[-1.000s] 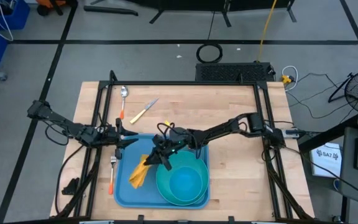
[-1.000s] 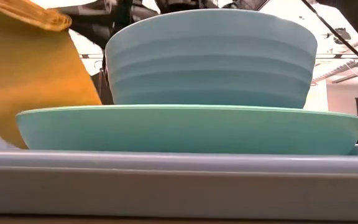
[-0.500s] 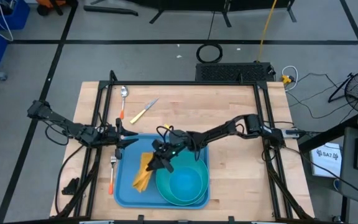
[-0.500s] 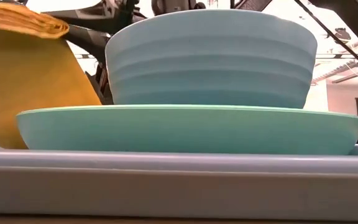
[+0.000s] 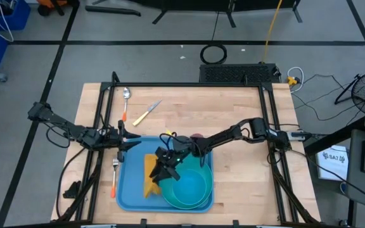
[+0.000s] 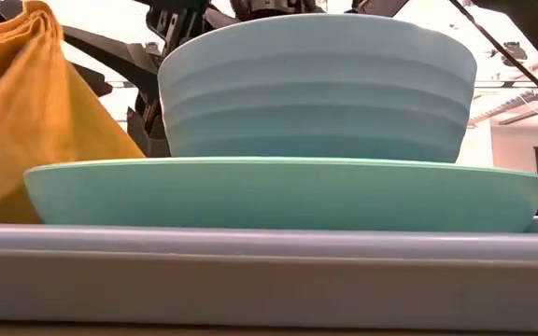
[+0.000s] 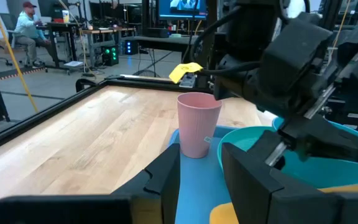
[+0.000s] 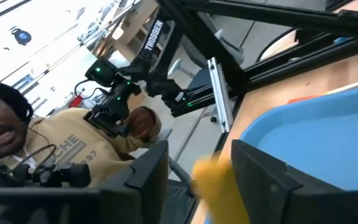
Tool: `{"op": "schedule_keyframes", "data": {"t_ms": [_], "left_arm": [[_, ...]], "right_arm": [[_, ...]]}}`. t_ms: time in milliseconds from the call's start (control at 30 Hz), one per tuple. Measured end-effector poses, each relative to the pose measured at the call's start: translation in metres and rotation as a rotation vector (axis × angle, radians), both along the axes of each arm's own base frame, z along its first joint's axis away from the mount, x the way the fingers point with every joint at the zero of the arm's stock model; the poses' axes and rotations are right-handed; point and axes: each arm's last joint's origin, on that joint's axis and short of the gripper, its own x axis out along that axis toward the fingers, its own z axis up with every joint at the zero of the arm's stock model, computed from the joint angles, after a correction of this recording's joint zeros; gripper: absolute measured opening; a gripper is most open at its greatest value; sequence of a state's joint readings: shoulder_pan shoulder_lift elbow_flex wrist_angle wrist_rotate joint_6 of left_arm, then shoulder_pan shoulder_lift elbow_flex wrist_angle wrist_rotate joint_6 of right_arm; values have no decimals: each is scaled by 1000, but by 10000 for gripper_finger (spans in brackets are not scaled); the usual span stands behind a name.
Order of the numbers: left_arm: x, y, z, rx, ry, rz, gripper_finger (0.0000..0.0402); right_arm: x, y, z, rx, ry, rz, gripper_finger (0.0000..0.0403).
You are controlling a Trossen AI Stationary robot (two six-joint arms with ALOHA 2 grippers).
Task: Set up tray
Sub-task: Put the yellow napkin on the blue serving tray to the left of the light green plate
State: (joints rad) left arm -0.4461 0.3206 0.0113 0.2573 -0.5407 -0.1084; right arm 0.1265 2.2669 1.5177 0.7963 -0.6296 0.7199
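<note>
The right tool point(image 5: 165, 166) hovers with fingers parted, gripping nothing, over the folded yellow-orange cloth napkin point(image 5: 150, 177) lying on the large flat blue plastic tray point(image 5: 127, 183). At the napkin's three o'clock sits a turquoise round bowl point(image 5: 188, 187). The tray occupies the wooden bench point(image 5: 233, 114) toward six o'clock. The left tool point(image 5: 123, 140), partly open and empty, waits at the tray's ten o'clock corner.

**Napkin released onto tray**

Right gripper point(image 5: 164, 170) moved nearer along the tray point(image 5: 127, 190), fingers now parted after being shut. Yellow napkin point(image 5: 151, 175) shifted from a slanted spread to a narrower, more upright fold beside the plate point(image 5: 198, 197); no longer pinched.
</note>
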Motion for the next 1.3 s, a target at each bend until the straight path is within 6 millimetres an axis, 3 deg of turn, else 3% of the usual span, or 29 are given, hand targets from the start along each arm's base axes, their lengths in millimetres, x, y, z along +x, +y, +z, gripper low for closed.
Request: {"op": "schedule_keyframes", "data": {"t_ms": [167, 333, 600, 833, 933, 1100, 1300], "left_arm": [[0, 0, 0, -2, 0, 0, 122], [0, -3, 0, -49, -2, -86, 122], [3, -8, -6, -201, 65, -198, 122], [11, -12, -26, -375, 242, -144, 119], [13, -15, -35, -420, 325, -142, 94], [23, -25, -31, -430, 413, -163, 15], [52, -46, -8, -297, 526, -188, 4]], "right_arm": [[-1, 7, 0, 1, 1, 15, 180], [-5, 6, 19, -1, -8, 16, 180], [-27, -6, 93, -141, -145, -17, 180], [-76, -25, 157, -527, -103, -283, 163], [-98, -32, 177, -649, -82, -415, 157], [-129, -46, 185, -780, -45, -611, 153], [-167, -69, 175, -874, 39, -828, 153]]}}
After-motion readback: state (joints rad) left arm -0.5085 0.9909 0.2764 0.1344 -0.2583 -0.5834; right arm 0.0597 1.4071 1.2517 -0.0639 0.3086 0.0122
